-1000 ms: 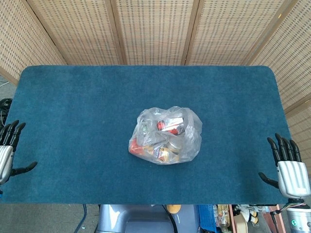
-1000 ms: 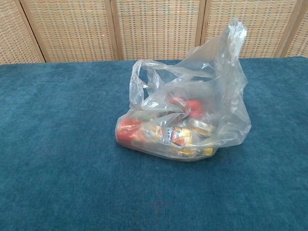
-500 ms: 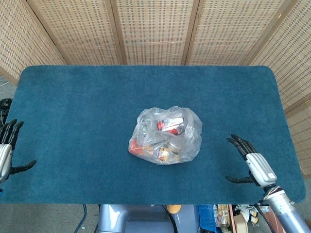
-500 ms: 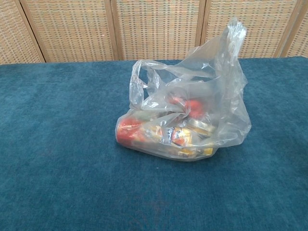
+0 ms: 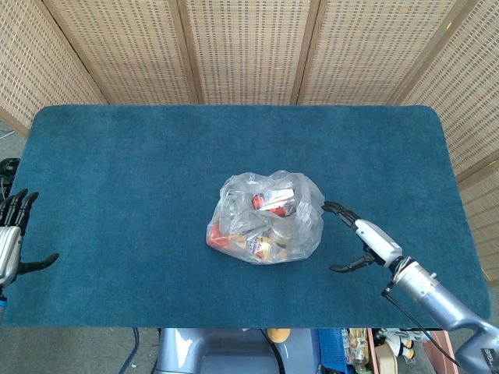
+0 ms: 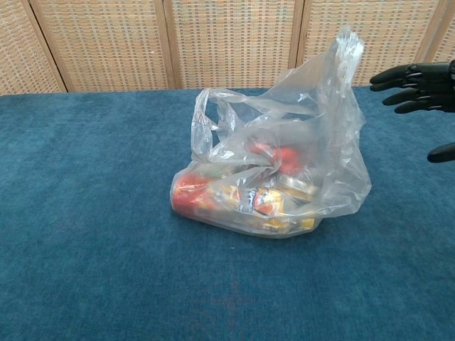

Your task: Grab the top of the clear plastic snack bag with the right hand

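Note:
The clear plastic snack bag [image 5: 265,216] lies at the middle of the blue table, with red, orange and yellow packets showing through it. In the chest view the bag [image 6: 274,177] rises to a crumpled peak at its upper right. My right hand [image 5: 366,240] hovers just right of the bag, fingers spread toward it and thumb apart, holding nothing. The chest view shows that right hand [image 6: 419,89] at the right edge, level with the bag's top and apart from it. My left hand [image 5: 11,245] hangs open at the table's left edge.
The blue felt table [image 5: 117,171] spreads wide around the bag. Woven wicker screens [image 5: 249,47] stand behind its far edge. Below the near edge, the robot base and some clutter [image 5: 351,347] show.
My right hand has swept from the table's near right corner up and leftward to just beside the bag, entering the chest view. The bag and the left hand have stayed put.

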